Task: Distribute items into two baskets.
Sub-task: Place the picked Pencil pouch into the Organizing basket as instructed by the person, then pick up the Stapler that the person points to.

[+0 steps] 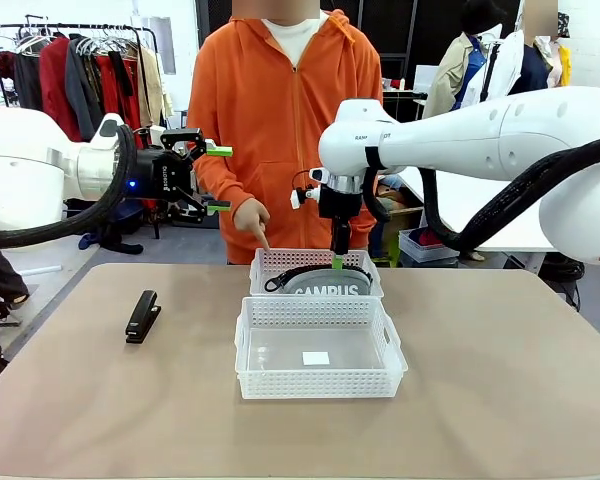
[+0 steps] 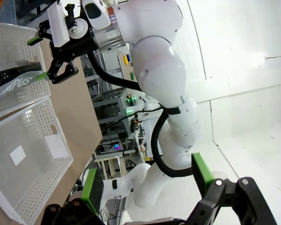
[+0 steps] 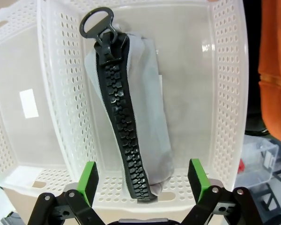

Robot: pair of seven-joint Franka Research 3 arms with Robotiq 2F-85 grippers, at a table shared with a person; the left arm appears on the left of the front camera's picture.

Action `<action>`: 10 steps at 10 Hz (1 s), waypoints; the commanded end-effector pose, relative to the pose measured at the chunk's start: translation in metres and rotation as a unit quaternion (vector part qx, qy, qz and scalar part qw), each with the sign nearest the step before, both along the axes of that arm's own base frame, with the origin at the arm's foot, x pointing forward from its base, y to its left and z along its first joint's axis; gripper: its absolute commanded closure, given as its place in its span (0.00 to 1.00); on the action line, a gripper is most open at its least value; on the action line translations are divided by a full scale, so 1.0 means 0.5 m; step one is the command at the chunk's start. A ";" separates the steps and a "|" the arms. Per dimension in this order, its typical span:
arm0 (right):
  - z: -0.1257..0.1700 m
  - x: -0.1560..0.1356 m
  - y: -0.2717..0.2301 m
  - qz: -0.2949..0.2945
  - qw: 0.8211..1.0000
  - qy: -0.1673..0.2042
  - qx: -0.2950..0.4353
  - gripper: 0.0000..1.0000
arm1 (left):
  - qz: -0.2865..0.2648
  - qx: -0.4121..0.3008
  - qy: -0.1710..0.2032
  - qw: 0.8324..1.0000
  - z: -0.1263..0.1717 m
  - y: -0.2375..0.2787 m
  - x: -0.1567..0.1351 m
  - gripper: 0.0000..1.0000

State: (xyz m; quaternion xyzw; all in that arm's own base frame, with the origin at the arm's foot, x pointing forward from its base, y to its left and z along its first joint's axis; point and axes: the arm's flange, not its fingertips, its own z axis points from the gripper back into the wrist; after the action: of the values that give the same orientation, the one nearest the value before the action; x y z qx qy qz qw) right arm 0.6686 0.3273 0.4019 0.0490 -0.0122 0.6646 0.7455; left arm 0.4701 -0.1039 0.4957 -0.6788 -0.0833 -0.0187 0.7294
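Your right gripper [image 3: 143, 169] hangs over the far basket [image 1: 267, 261] with its fingers spread wide and nothing between them. The grey CAMPUS pouch [image 3: 150, 136] lies in that basket, zipper up, straight below the gripper and apart from it. The black stapler [image 1: 142, 316] lies on the table [image 1: 480, 400], well left of the near basket [image 1: 315, 378]. Your left gripper [image 1: 218, 178] is raised, jaws apart.

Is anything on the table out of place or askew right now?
Nothing spilled or damaged. Only the black stapler lies loose on the table, left of the near basket; the CAMPUS pouch sits in the far basket.
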 end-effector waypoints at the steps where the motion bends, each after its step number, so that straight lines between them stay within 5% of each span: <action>1: 0.010 -0.020 -0.013 -0.015 1.000 0.001 0.028 0.00 | 0.000 -0.002 -0.002 1.000 0.004 0.001 -0.001 0.00; 10: 0.009 0.004 -0.009 -0.012 1.000 0.008 0.023 0.00 | 0.000 -0.002 -0.002 1.000 0.004 0.001 -0.001 0.00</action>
State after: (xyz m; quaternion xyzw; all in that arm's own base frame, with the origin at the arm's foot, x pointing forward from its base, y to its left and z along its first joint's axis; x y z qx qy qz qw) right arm 0.6707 0.3227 0.4062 0.0711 -0.0216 0.6550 0.7519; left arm 0.4701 -0.1039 0.4957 -0.6788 -0.0833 -0.0187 0.7294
